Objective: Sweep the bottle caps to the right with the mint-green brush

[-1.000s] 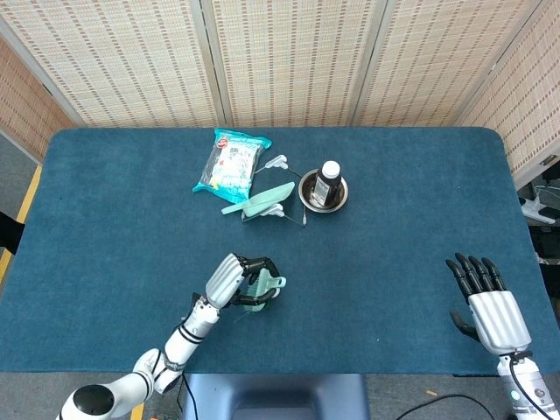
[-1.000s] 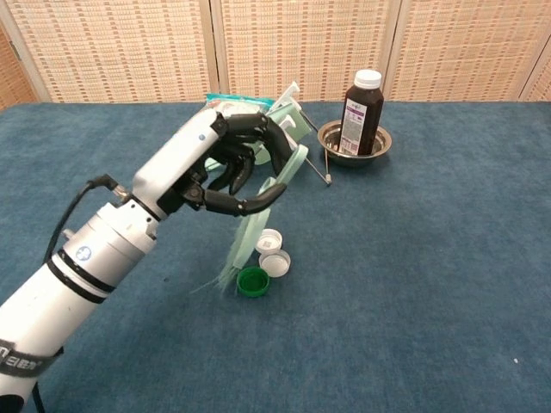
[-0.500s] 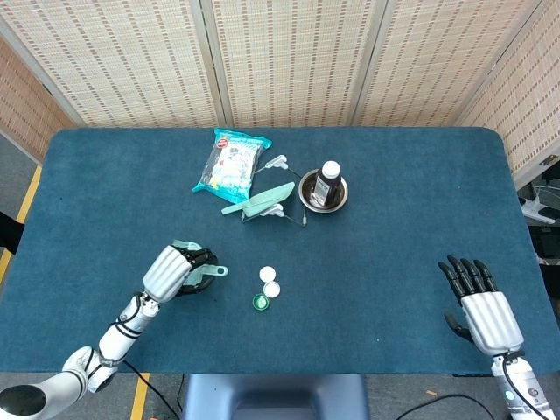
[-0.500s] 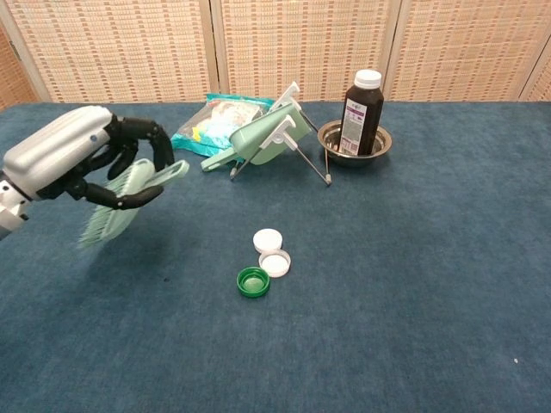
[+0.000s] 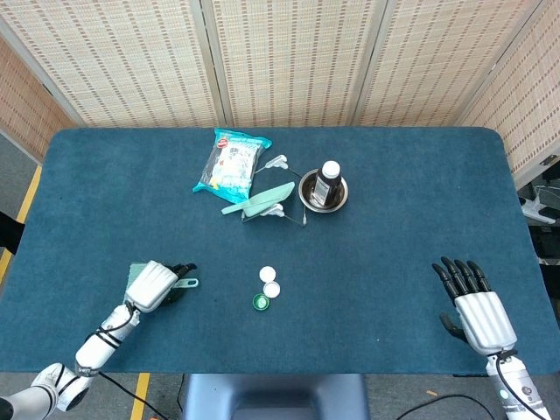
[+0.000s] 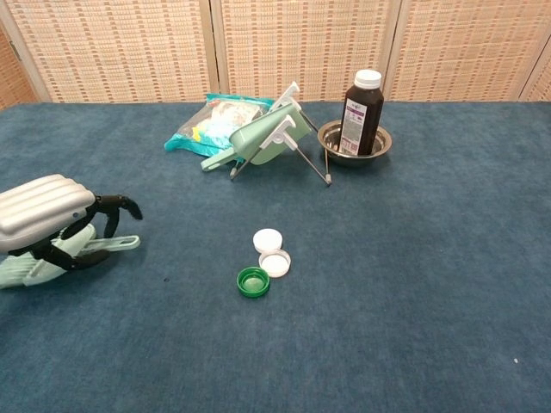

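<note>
Three bottle caps lie together near the middle front of the blue table: two white caps [image 6: 268, 240] [image 6: 275, 263] and a green cap [image 6: 253, 281]; in the head view the white caps [image 5: 268, 274] sit above the green cap [image 5: 261, 302]. My left hand [image 6: 45, 219] [image 5: 154, 284] is low at the table's left and grips the mint-green brush [image 6: 82, 252] [image 5: 187, 283], well left of the caps. My right hand [image 5: 473, 305] hovers open at the front right, holding nothing.
At the back stand a mint-green dustpan [image 6: 263, 139] on a wire stand, a snack bag [image 6: 211, 123], and a dark bottle [image 6: 361, 112] inside a metal bowl [image 6: 353, 143]. Blue cloth stretches right of the caps to the table edge [image 5: 516, 201].
My left hand has carried the brush away from the caps, leftward and down to the table. The caps lie uncovered and unmoved. The right hand drifted slightly left.
</note>
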Action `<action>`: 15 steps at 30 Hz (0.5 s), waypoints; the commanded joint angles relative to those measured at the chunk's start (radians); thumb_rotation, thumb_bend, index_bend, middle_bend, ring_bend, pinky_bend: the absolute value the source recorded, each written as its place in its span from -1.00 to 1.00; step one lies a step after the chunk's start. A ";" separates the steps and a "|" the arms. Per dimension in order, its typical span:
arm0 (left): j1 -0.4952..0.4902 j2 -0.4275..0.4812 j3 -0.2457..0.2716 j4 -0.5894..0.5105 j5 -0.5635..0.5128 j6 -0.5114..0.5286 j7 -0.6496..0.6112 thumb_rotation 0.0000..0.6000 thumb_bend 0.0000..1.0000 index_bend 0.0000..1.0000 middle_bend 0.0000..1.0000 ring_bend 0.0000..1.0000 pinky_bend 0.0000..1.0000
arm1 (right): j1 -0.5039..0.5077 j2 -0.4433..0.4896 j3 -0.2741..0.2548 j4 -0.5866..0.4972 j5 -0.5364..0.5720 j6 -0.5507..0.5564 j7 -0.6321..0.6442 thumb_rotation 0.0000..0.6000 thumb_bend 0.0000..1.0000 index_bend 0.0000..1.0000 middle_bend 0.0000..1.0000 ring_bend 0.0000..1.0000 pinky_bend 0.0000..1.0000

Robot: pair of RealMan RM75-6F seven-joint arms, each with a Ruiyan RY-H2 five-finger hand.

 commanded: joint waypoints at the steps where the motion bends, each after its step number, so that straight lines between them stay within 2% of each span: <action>1: 0.002 0.051 -0.022 -0.102 -0.028 -0.017 -0.008 1.00 -0.36 -1.00 -1.00 0.31 0.68 | -0.001 0.001 -0.001 -0.001 -0.001 0.001 0.000 1.00 -0.51 -1.00 -1.00 -1.00 -1.00; 5: 0.021 0.114 -0.031 -0.206 -0.027 0.024 -0.009 1.00 -0.37 -1.00 -1.00 0.19 0.64 | -0.003 0.003 -0.002 -0.004 -0.003 0.006 -0.001 1.00 -0.51 -1.00 -1.00 -1.00 -1.00; 6: 0.032 0.140 -0.031 -0.241 -0.027 0.043 -0.003 1.00 -0.37 -1.00 -1.00 0.06 0.55 | -0.003 0.004 -0.001 -0.004 -0.002 0.007 0.000 1.00 -0.51 -1.00 -1.00 -1.00 -1.00; 8: 0.083 0.225 -0.020 -0.358 -0.024 0.117 0.012 1.00 -0.37 -1.00 -1.00 -0.37 0.20 | -0.006 0.004 0.001 -0.005 0.000 0.013 -0.002 1.00 -0.51 -1.00 -1.00 -1.00 -1.00; 9: 0.115 0.268 -0.010 -0.411 -0.021 0.161 0.017 1.00 -0.37 -1.00 -1.00 -0.66 -0.10 | -0.007 0.004 0.003 -0.004 0.000 0.017 -0.004 1.00 -0.51 -1.00 -1.00 -1.00 -1.00; 10: 0.165 0.320 0.005 -0.473 -0.014 0.235 0.018 1.00 -0.36 -1.00 -1.00 -0.88 -0.39 | -0.009 0.002 0.005 -0.001 0.000 0.023 -0.006 1.00 -0.51 -1.00 -1.00 -1.00 -1.00; 12: 0.246 0.367 0.026 -0.510 0.001 0.357 -0.006 1.00 -0.33 -1.00 -1.00 -1.00 -0.70 | -0.011 -0.003 0.010 0.005 0.001 0.034 -0.009 1.00 -0.51 -1.00 -1.00 -1.00 -1.00; 13: 0.295 0.381 0.032 -0.504 0.001 0.424 -0.027 1.00 -0.31 -1.00 -1.00 -1.00 -0.80 | -0.012 -0.006 0.013 0.009 0.000 0.040 -0.011 1.00 -0.51 -1.00 -1.00 -1.00 -1.00; 15: 0.340 0.401 0.038 -0.501 -0.018 0.455 -0.030 1.00 -0.29 -1.00 -1.00 -1.00 -0.86 | -0.014 -0.010 0.016 0.012 0.000 0.045 -0.015 1.00 -0.51 -1.00 -1.00 -1.00 -1.00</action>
